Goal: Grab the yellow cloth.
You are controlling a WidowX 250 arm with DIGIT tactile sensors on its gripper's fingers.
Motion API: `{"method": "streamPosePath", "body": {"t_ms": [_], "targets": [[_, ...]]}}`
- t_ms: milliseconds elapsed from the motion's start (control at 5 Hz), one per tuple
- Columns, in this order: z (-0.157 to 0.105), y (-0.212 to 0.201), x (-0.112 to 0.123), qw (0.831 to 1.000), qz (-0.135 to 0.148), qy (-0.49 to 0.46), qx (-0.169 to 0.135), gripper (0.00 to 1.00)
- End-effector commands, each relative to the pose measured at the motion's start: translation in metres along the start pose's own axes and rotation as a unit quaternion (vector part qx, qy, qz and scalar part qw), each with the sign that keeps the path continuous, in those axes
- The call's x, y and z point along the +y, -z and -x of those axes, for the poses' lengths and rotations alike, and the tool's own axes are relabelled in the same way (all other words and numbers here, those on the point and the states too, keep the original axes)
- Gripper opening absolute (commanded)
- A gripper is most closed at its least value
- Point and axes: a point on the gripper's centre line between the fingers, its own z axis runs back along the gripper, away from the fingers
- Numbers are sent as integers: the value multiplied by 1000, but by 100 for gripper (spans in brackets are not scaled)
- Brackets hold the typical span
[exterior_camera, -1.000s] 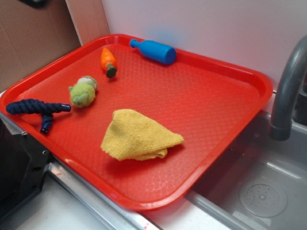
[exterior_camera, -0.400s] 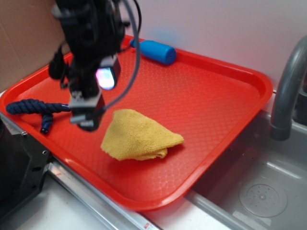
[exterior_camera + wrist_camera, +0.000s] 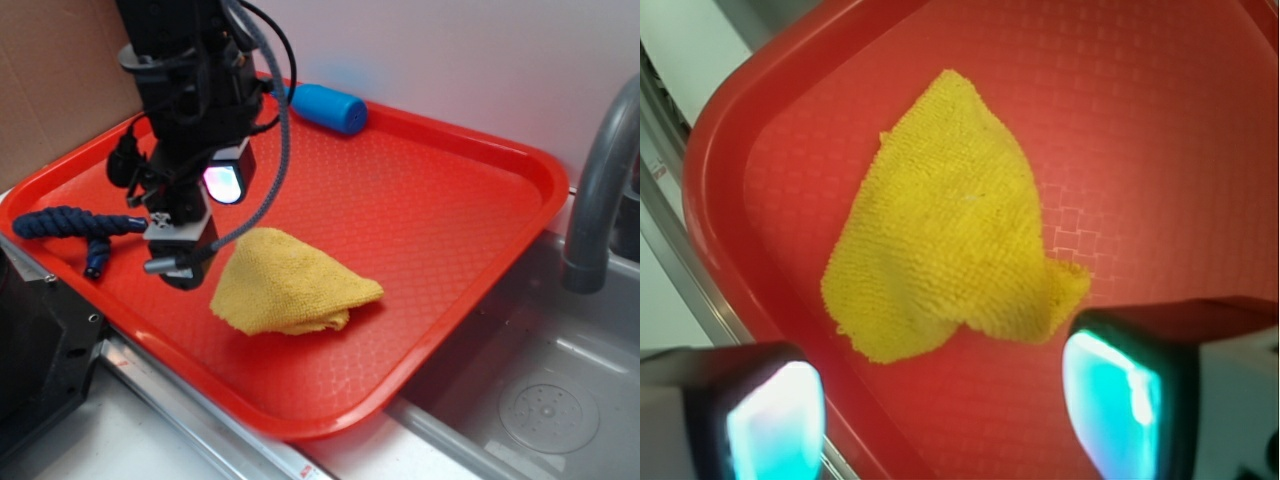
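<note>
The yellow cloth (image 3: 290,283) is a rumpled, roughly triangular mustard terry cloth lying on the red tray (image 3: 440,200), near its front. In the wrist view the yellow cloth (image 3: 945,225) fills the middle. My gripper (image 3: 180,262) hangs above the tray just left of the cloth, not touching it. In the wrist view my gripper (image 3: 945,420) is open and empty; its two glowing fingertips (image 3: 1110,405) stand wide apart, with the cloth's near edge just ahead of the gap.
A blue bottle (image 3: 325,106) lies at the tray's back rim. A dark blue rope toy (image 3: 70,225) lies at the left. A grey faucet (image 3: 600,190) and sink (image 3: 540,400) are on the right. The arm hides the tray's back left.
The arm came into view over the tray's left side one second ago. Since 0.4 s ago the gripper has shifted slightly lower and toward the cloth. The cloth has not moved.
</note>
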Motion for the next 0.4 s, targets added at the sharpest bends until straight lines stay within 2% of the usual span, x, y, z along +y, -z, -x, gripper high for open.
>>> {"method": "streamPosePath", "body": {"t_ms": [0, 200], "targets": [[-6, 27, -1, 1000, 5, 0, 7, 100], [-19, 65, 8, 999, 13, 25, 15, 100]]}}
